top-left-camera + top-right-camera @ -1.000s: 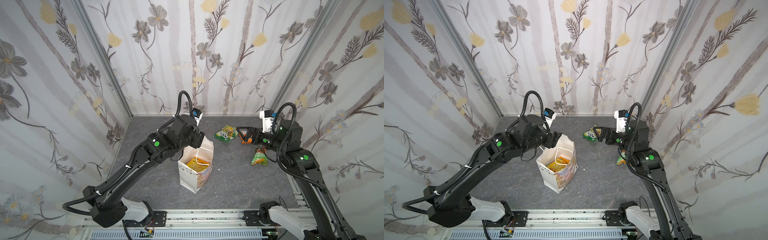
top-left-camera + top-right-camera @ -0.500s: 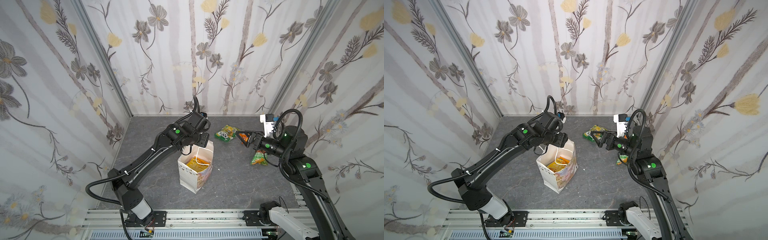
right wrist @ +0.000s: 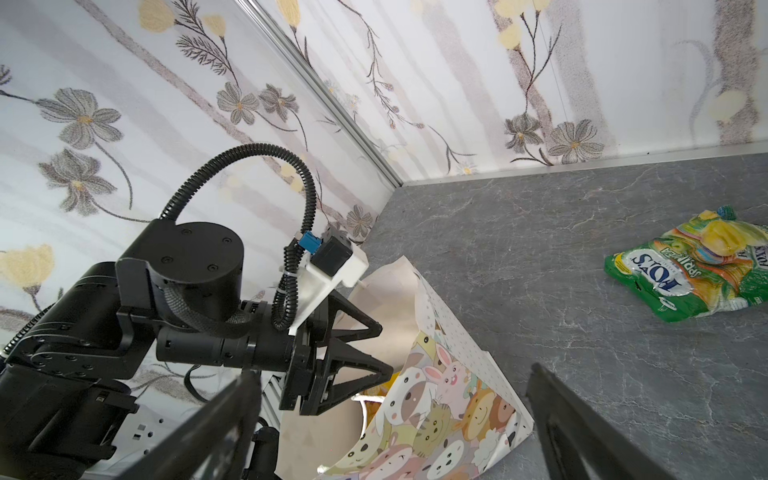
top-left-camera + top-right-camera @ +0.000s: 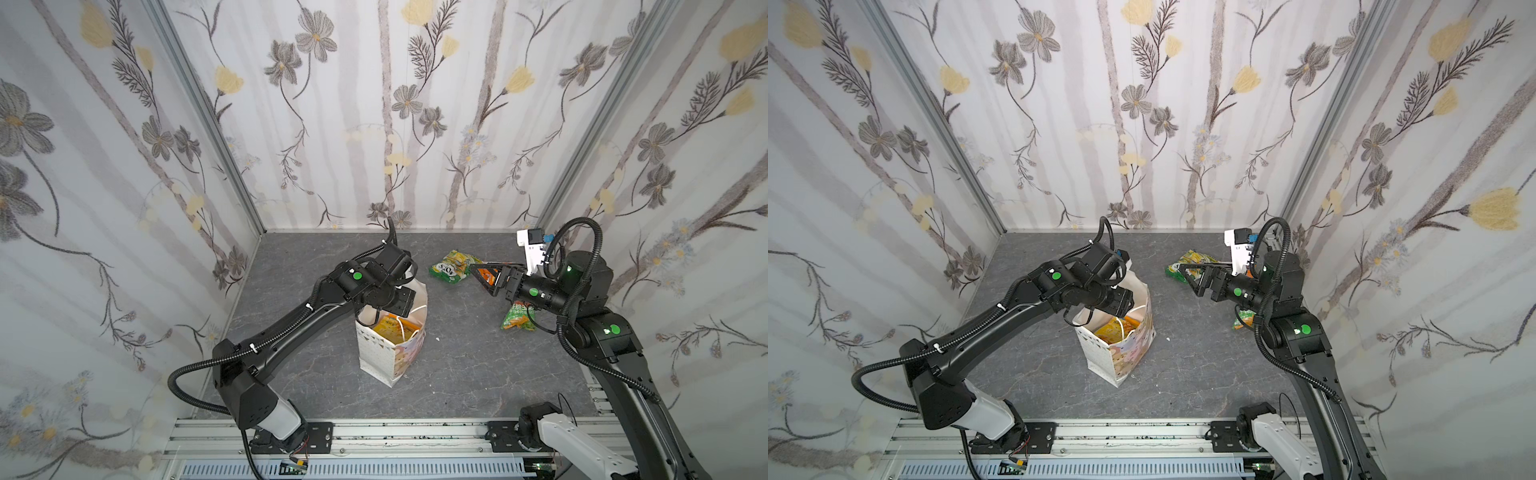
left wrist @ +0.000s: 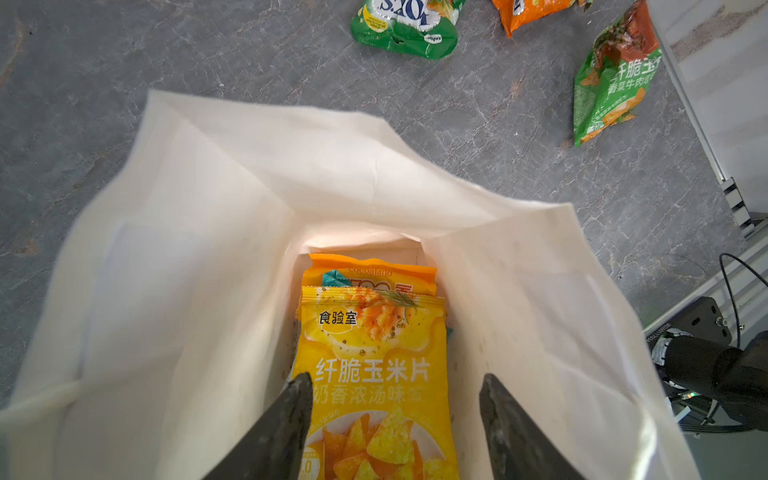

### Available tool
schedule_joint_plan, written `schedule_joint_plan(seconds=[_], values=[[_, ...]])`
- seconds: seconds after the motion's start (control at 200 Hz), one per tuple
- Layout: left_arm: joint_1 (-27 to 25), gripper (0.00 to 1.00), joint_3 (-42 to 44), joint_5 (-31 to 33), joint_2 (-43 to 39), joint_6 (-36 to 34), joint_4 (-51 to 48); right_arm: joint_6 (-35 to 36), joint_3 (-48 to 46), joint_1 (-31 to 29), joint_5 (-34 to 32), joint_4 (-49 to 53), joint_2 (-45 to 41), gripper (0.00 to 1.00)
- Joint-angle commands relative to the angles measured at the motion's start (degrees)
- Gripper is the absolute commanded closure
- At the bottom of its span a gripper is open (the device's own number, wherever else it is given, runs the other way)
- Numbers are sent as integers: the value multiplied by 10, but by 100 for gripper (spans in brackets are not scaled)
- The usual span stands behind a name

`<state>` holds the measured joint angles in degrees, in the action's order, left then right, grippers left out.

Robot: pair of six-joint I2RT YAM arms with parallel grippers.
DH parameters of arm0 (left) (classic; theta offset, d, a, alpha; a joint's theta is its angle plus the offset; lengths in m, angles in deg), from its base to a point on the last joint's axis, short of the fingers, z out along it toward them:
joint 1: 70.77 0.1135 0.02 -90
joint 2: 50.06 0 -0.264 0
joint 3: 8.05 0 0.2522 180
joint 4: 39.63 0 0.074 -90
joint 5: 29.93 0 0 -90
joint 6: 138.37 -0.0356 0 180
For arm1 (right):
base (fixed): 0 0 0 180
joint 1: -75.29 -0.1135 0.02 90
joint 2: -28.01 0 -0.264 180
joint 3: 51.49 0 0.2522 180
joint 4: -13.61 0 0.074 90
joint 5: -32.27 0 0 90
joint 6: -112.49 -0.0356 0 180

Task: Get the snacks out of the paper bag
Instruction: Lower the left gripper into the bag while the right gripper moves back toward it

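Our left end effector (image 5: 395, 395) was spread open at the mouth of the paper bag (image 4: 388, 357), over a yellow snack (image 5: 374, 349) inside. The bag stood in the middle of the table (image 4: 457, 374). Further right lay a green snack (image 4: 451, 268), an orange snack (image 5: 528, 12) and a green-orange snack (image 4: 517, 318). Our right end effector (image 4: 482, 279) hung near them, spread wide, holding nothing.

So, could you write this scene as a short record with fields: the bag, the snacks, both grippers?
paper bag: upright, open, on the table
inside the bag: yellow packet overlapping an orange-yellow packet
out on the table: FOX'S packet, orange packet, green-orange packet
left gripper: open, at the bag's mouth, holding nothing
right gripper: open, empty, near the packets on the table
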<state>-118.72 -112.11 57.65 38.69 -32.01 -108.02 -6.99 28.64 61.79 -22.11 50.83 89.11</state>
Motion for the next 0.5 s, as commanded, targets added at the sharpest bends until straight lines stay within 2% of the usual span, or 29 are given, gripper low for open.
schedule_joint_plan(seconds=[0.0, 0.495], values=[[-3, 34, 12, -10, -2, 11, 12, 6, 1, 0, 6, -1, 5, 1], [-9, 34, 66, 23, 9, 18, 32, 6, 3, -1, -5, 9, 10, 1]])
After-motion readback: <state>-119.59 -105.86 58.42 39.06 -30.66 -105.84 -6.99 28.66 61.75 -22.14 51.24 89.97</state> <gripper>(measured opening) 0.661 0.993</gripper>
